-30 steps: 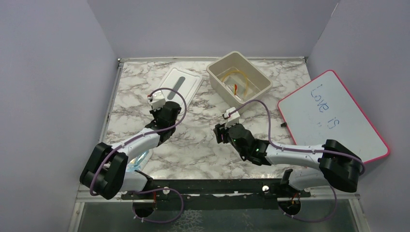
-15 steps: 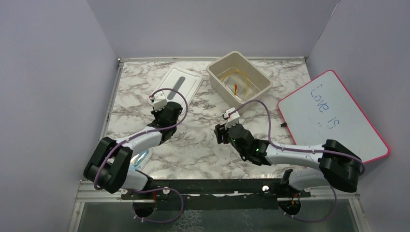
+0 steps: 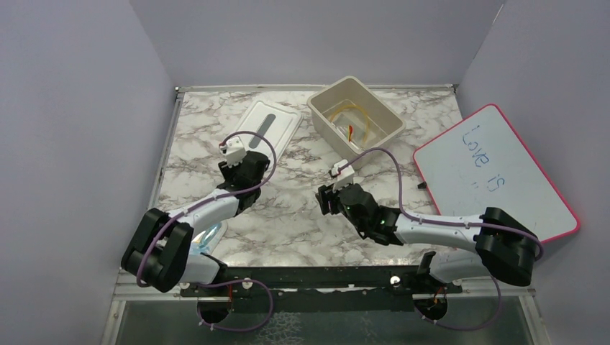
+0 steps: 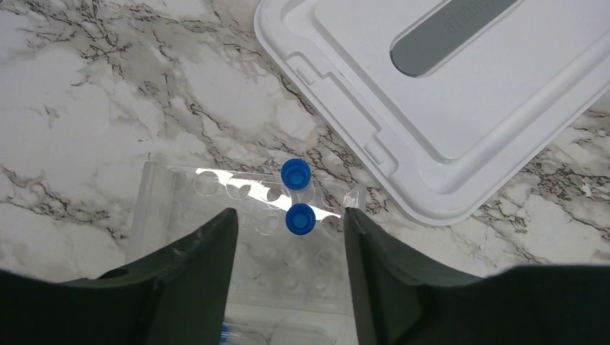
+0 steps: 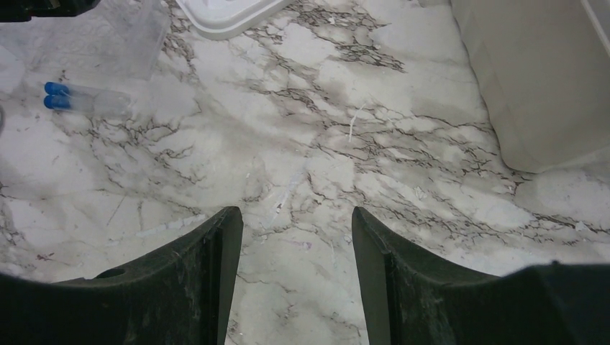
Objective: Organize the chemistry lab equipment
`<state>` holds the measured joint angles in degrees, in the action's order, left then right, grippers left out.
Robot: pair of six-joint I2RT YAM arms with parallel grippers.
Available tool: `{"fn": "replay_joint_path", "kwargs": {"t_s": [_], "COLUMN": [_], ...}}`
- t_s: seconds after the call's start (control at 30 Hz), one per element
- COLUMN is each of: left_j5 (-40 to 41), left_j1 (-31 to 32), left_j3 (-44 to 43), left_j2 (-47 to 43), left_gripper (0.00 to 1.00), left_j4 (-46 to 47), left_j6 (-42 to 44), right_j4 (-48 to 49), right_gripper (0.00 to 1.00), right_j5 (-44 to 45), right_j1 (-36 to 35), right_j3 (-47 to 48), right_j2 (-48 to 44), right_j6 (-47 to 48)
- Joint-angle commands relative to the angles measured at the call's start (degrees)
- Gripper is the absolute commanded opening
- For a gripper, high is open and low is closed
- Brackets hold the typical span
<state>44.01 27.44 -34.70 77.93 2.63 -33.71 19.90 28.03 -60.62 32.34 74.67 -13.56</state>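
Left tool (image 4: 288, 215) has just released: jaws now apart above two blue-capped tubes (image 4: 300, 219) seated in clear rack (image 4: 173, 194) on tabletop (image 4: 86, 86), beside lid (image 4: 446, 108). Right tool (image 5: 296, 215) spread, empty. Placement judged complete.

Glossy marble-patterned table (image 3: 302, 215), matt white plastic lid (image 4: 467, 108), clear plastic rack (image 4: 216, 194).

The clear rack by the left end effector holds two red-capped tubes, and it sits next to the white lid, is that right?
Not quite: the caps are blue, not red. The left wrist view shows two blue-capped tubes in the clear rack by the left end effector, next to the white lid.
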Motion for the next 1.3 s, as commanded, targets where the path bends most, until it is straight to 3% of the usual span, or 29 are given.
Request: {"fn": "replay_joint_path", "kwargs": {"t_s": [0.0, 0.07, 0.27, 0.57, 0.8, 1.27], "left_j5": [-0.6, -1.0, -1.0, -7.9, -11.3, -10.6], "left_j1": [-0.3, -0.3, -0.6, -1.2, -1.2, -1.2], "left_j3": [-2.4, -3.1, -8.6, -22.4, -30.3, -31.8], "left_j2": [-6.2, -8.8, -15.5, -23.5, -26.5, -27.9], "left_gripper": [0.66, 0.73, 0.83, 0.86, 0.87, 0.89], "left_j4": [-6.6, -9.2, -17.8, -25.4, -28.8, -29.9], "left_j6": [-2.8, -3.7, -4.0, 2.4, 8.0, 10.7], "right_j4": [-1.1, -2.5, -8.5, -25.6, -35.9, -45.6], "right_gripper": [0.62, 0.62, 0.63, 0.62, 0.62, 0.62], "right_j5": [-4.7, -7.0, -14.4, -25.7, -25.4, -25.0], "right_j1": [0.2, 0.2, 0.2, 0.0, -2.6, -3.3], "right_j3": [2.9, 4.2, 10.9, 34.1, 51.1, 70.6], "right_j2": [0.1, 0.8, 7.4, 27.0, 41.4, 55.5], "right_j6": [1.9, 2.5, 4.3, 8.0, 9.2, 9.4]}}
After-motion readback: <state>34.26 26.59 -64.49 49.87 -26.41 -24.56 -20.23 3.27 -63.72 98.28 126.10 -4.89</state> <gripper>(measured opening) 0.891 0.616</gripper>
